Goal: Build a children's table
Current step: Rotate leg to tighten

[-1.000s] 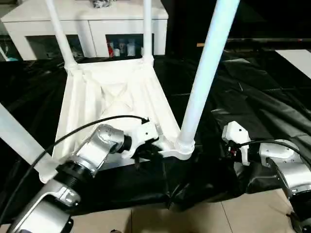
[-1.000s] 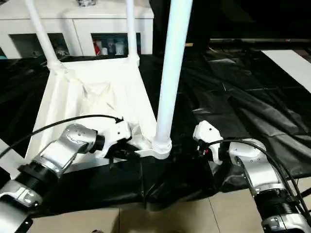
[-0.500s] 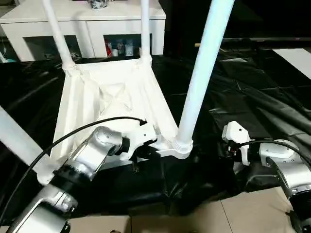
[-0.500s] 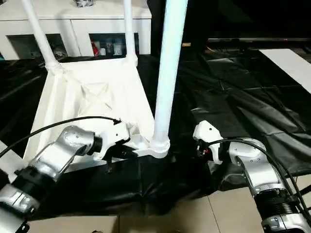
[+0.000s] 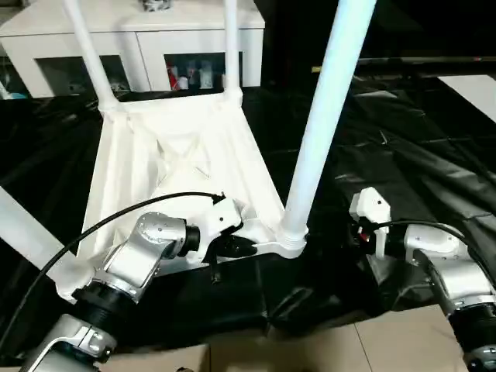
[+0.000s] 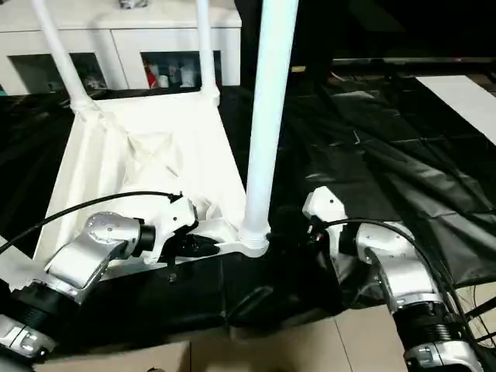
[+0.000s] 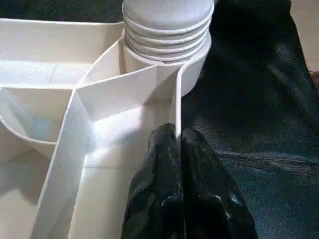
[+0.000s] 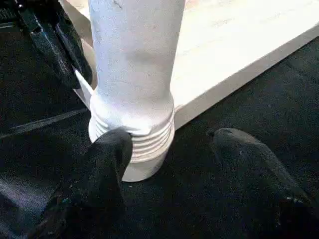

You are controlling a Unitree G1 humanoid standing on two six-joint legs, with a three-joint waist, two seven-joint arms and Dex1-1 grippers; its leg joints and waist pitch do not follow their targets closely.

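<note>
The children's table lies upside down on a black sheet, its ribbed top [image 5: 178, 155] facing up. Two legs [image 5: 89, 50] [image 5: 231, 43] stand in the far corners, and a third leg [image 5: 23, 225] crosses the left edge. A fourth leg [image 5: 322, 116] rises from the near right corner socket [image 5: 293, 236]. My left gripper [image 5: 232, 248] is shut on the top's thin near rim [image 7: 176, 99] just beside that socket. My right gripper [image 8: 170, 137] stands open at the socket's other side, one finger [image 8: 112, 149] touching the leg's ribbed base [image 8: 144, 139], the other finger [image 8: 239, 149] apart over the sheet.
A white cabinet [image 5: 139, 39] with glass doors stands behind the table. The crumpled black sheet [image 5: 403, 155] covers the ground around it, with tiled floor [image 5: 310, 349] at the near edge. A black cable [image 5: 116, 217] loops over my left forearm.
My left gripper's fingers have closed onto the rim. The right gripper has edged slightly toward the leg's base. The head camera has shifted a little.
</note>
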